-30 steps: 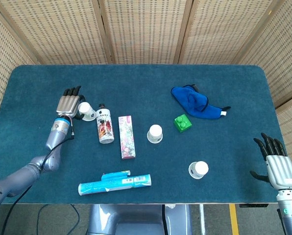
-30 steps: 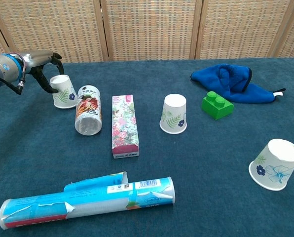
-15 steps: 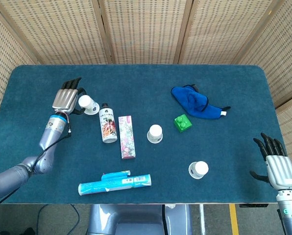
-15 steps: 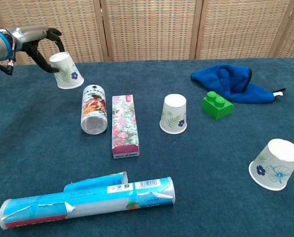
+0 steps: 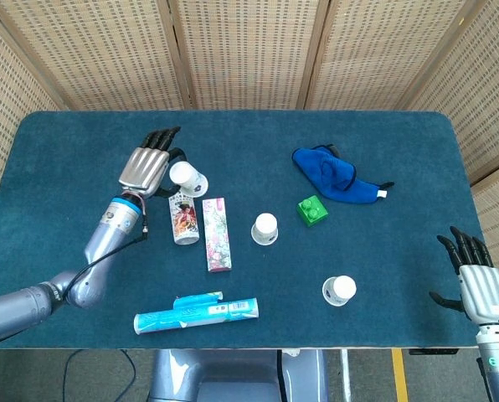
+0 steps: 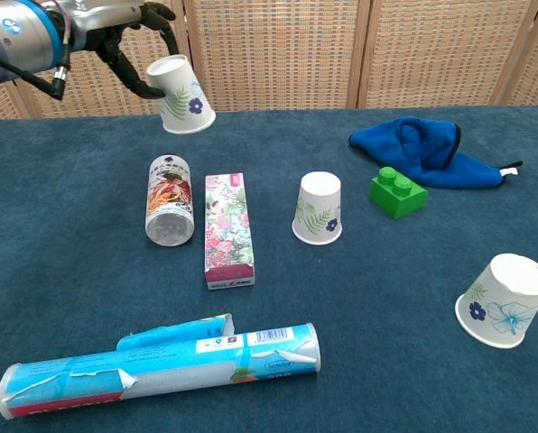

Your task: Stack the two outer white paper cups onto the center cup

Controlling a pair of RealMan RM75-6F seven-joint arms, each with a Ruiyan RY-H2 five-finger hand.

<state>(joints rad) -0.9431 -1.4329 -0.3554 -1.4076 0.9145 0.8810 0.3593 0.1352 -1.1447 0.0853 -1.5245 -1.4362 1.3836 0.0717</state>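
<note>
My left hand [image 5: 146,166] [image 6: 129,43] holds a white paper cup [image 5: 188,177] [image 6: 180,94] with a blue flower print, upside down and tilted, in the air above the lying bottle. The center cup [image 5: 264,228] [image 6: 319,208] stands upside down on the blue table. The third cup [image 5: 339,291] [image 6: 505,300] stands upside down at the front right. My right hand [image 5: 480,285] hangs open off the table's right front edge, holding nothing; the chest view does not show it.
A printed bottle [image 5: 181,218] [image 6: 165,199] and a floral box [image 5: 216,234] [image 6: 227,229] lie left of the center cup. A blue wrapped roll [image 5: 196,312] [image 6: 161,366] lies at the front. A green brick [image 5: 313,210] [image 6: 397,192] and blue cloth [image 5: 334,175] [image 6: 425,150] sit behind right.
My left hand has lifted the left cup off the table and carried it up and rightward, over the bottle. The bottle shifted slightly. The right hand stayed put.
</note>
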